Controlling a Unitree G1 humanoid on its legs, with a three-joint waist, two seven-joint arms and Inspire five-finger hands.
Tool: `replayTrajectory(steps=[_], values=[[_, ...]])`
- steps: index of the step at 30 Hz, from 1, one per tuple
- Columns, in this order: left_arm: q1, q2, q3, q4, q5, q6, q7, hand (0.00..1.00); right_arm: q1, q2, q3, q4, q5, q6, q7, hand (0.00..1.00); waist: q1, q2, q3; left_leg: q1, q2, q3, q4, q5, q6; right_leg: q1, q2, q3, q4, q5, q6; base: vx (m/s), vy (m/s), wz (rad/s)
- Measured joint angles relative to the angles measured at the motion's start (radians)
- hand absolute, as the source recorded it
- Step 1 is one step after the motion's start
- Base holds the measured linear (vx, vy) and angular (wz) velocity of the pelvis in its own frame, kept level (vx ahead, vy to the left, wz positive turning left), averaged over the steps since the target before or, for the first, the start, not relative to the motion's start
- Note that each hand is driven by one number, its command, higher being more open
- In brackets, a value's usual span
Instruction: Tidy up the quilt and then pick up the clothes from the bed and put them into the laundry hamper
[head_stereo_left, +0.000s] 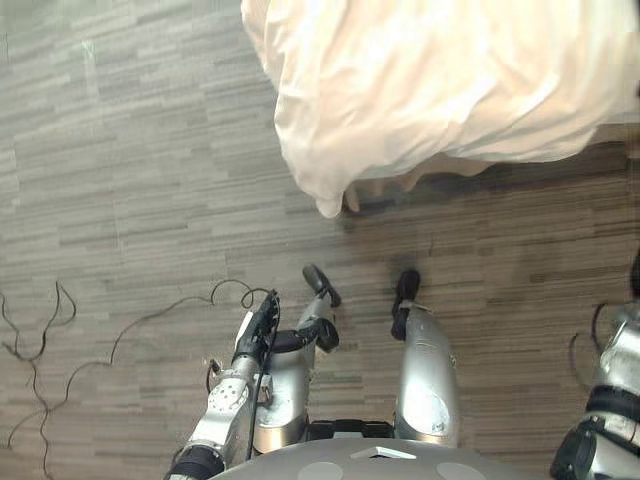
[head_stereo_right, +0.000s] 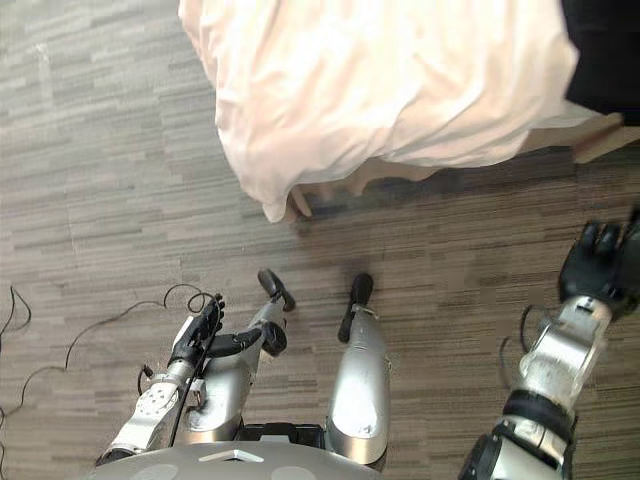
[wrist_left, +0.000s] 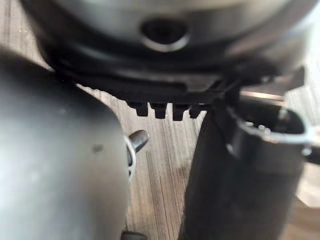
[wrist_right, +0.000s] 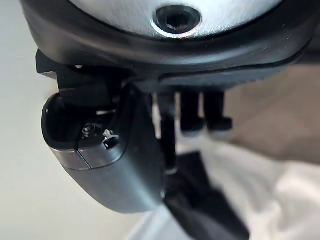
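The quilt (head_stereo_left: 430, 80), pale cream and rumpled, covers the bed and spills over its near corner, its lowest fold hanging down close to the floor (head_stereo_left: 120, 150) beside a wooden bed leg (head_stereo_right: 300, 200). A dark garment (head_stereo_right: 605, 50) lies on top of the quilt at the bed's far right edge; the right wrist view shows dark cloth lying on the pale quilt just past the fingers, though whether a fingertip touches it cannot be told. The right hand (head_stereo_right: 598, 268) is raised near the bed's right edge, below that garment, its fingers loose and nothing in its grasp. The left hand (head_stereo_left: 258, 325) hangs low over the grey wood-grain floor, well apart from the bed, its fingers relaxed and holding nothing.
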Motion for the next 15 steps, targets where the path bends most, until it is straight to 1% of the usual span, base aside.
replayTrajectory(steps=[2,4,6,7,9,10,11,12,13,14,15], values=[[0.000,0.000,0.005,0.014,0.042,0.004,-0.007,1.00,0.051,0.055,0.040,0.020,-0.061,0.008,-0.009,1.00,-0.007,-0.002,-0.001,0.047,0.011,0.000,-0.002,-0.004,-0.008,0.058,0.016,-0.004,-0.028,-0.001,-0.001,0.07,-0.073,-0.07],[0.000,-0.001,0.016,0.031,0.067,0.009,-0.020,1.00,0.094,0.110,0.081,0.020,-0.150,0.018,-0.011,1.00,-0.016,-0.006,-0.006,0.084,0.014,-0.006,-0.003,-0.003,-0.012,0.107,0.022,-0.013,-0.050,0.001,-0.003,0.07,-0.039,0.04],[0.000,-0.002,0.028,0.058,0.091,0.013,-0.029,1.00,0.136,0.162,0.131,0.030,-0.256,0.040,-0.011,1.00,-0.027,-0.015,-0.039,0.111,0.013,-0.010,-0.011,-0.005,-0.015,0.146,0.026,-0.022,-0.074,0.004,0.001,0.08,0.006,0.08],[0.000,-0.004,0.048,0.092,0.114,0.030,-0.036,1.00,0.163,0.200,0.170,0.060,-0.343,0.048,-0.010,1.00,-0.033,-0.027,-0.080,0.131,0.012,-0.009,-0.018,-0.008,-0.020,0.172,0.033,-0.021,-0.097,0.008,0.006,0.12,0.029,-0.05],[0.000,-0.012,0.088,0.130,0.160,0.052,-0.039,1.00,0.220,0.269,0.227,0.110,-0.486,0.051,-0.011,1.00,-0.030,-0.057,-0.138,0.178,0.013,-0.013,-0.005,-0.020,-0.037,0.235,0.044,-0.004,-0.151,0.017,0.012,0.11,0.031,-0.18],[0.002,-0.013,0.107,0.150,0.172,0.063,-0.042,1.00,0.248,0.297,0.269,0.151,-0.578,0.053,-0.011,1.00,-0.025,-0.078,-0.178,0.188,0.014,-0.046,0.030,-0.034,-0.048,0.263,0.047,0.014,-0.183,0.027,0.015,0.06,0.014,-0.31],[0.004,-0.012,0.116,0.153,0.172,0.074,-0.045,1.00,0.255,0.307,0.290,0.173,-0.624,0.053,-0.011,1.00,-0.023,-0.088,-0.192,0.193,0.013,-0.073,0.051,-0.043,-0.053,0.274,0.051,0.029,-0.197,0.035,0.013,0.09,0.003,-0.63],[0.005,-0.014,0.134,0.165,0.172,0.088,-0.049,1.00,0.265,0.317,0.328,0.214,-0.718,0.054,-0.009,1.00,-0.014,-0.099,-0.219,0.197,0.020,-0.155,0.092,-0.068,-0.074,0.289,0.059,0.066,-0.227,0.054,0.015,0.04,0.023,-0.99],[0.004,-0.017,0.150,0.174,0.172,0.098,-0.056,1.00,0.267,0.322,0.351,0.252,-0.815,0.053,-0.009,1.00,-0.003,-0.100,-0.233,0.217,0.024,-0.237,0.107,-0.091,-0.088,0.300,0.073,0.117,-0.258,0.079,0.015,0.04,0.033,-1.13],[0.004,-0.020,0.158,0.180,0.173,0.099,-0.059,1.00,0.267,0.322,0.360,0.268,-0.860,0.051,-0.009,1.00,-0.001,-0.099,-0.238,0.229,0.024,-0.273,0.107,-0.103,-0.093,0.306,0.079,0.141,-0.272,0.090,0.018,0.01,0.058,-1.22],[0.005,-0.023,0.167,0.198,0.175,0.100,-0.063,1.00,0.271,0.320,0.373,0.298,-0.926,0.048,-0.008,1.00,-0.002,-0.092,-0.252,0.244,0.024,-0.335,0.107,-0.129,-0.105,0.312,0.089,0.185,-0.301,0.113,0.018,0.00,0.047,-0.95]])
